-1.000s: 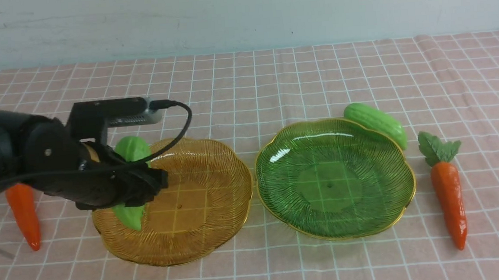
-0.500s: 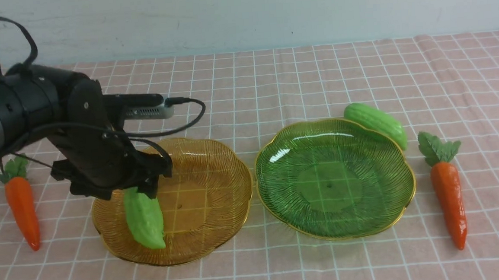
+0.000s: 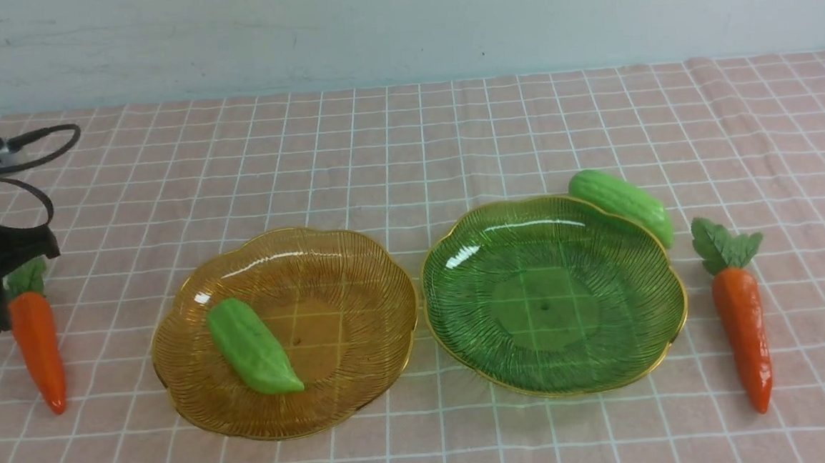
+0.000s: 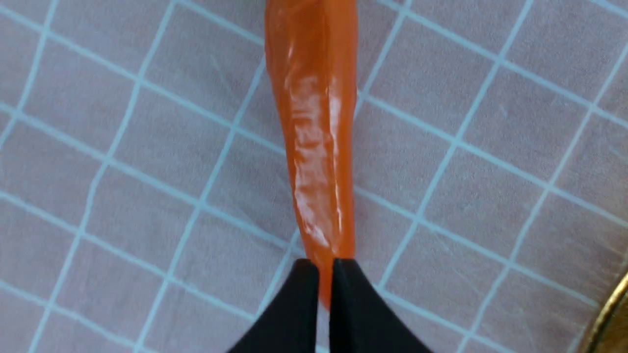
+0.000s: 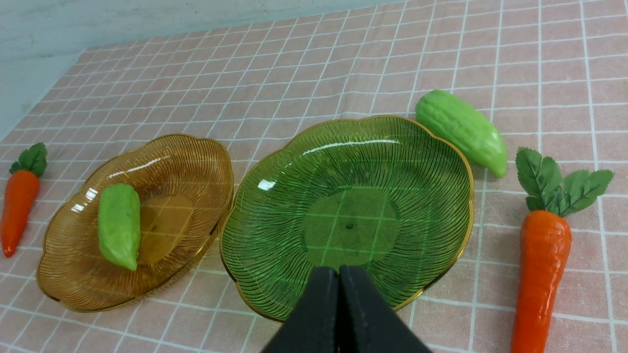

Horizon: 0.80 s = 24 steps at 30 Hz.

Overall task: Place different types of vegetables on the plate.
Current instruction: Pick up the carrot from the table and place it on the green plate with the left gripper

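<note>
Front view: gourd on amber plate; my left end effector (over a carrot) and right end effector, both pressed together.

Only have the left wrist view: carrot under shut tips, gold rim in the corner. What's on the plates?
Observer: One green gourd lies in the amber plate, and nothing else is in it.
Operator: Green plate?
Observer: The green plate holds nothing. The second gourd lies on the cloth beside the plate's far right rim.
Operator: Right arm?
Observer: The right gripper is shut and holds nothing, with the green plate in front of it.
</note>
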Each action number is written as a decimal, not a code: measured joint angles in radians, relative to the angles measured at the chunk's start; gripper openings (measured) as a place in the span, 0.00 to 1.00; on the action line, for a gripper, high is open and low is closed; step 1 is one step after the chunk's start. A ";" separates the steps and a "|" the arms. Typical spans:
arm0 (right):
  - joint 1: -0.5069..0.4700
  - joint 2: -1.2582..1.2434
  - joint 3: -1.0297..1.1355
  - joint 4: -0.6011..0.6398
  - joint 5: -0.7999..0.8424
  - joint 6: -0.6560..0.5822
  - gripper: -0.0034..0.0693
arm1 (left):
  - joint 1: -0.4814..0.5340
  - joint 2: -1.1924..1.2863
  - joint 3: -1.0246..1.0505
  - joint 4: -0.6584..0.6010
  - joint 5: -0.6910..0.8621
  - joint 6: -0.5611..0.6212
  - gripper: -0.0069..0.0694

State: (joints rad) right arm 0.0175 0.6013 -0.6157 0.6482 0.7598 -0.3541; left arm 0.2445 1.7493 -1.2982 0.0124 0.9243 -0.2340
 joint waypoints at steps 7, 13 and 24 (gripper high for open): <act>0.000 0.048 -0.023 -0.063 0.014 0.072 0.03 | 0.006 0.115 0.000 -0.026 -0.116 0.110 0.37; 0.000 0.148 -0.130 -0.246 0.130 0.198 0.03 | 0.006 0.177 0.000 0.031 -0.155 0.106 0.63; 0.000 0.457 -0.268 -0.578 0.326 0.438 0.03 | 0.006 0.254 -0.012 0.085 -0.176 0.023 0.50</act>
State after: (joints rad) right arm 0.0175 1.0582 -0.8836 0.0699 1.0861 0.0842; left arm 0.2503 2.0030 -1.3099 0.0969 0.7482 -0.2110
